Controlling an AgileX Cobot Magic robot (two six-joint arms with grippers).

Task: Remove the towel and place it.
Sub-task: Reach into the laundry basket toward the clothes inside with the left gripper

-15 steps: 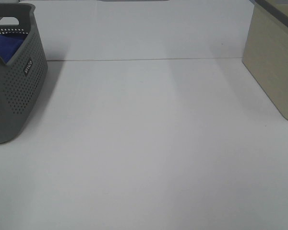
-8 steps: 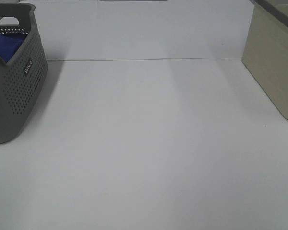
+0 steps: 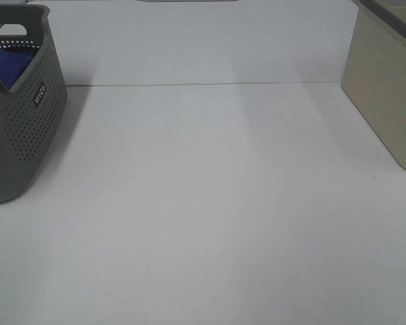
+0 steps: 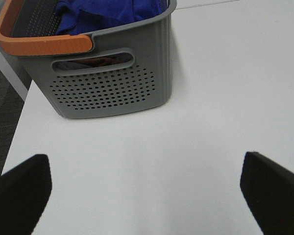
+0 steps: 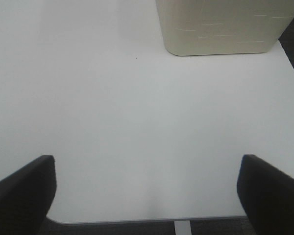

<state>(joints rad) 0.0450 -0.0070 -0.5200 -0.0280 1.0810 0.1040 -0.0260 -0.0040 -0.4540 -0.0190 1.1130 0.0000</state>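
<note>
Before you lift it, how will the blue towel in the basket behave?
Probably floppy: the towel lies crumpled in folds inside the grey basket. It would likely drape and could drag over the rim. Probably light, being soft cloth.

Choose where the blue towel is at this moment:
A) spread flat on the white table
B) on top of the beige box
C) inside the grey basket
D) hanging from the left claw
C: the blue towel lies bunched inside the grey basket, below its rim.

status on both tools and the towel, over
Left tool open, empty, facing the grey basket. Right tool open, empty, above the table. Towel bunched inside the basket, untouched. Nothing blocking the approach.
</note>
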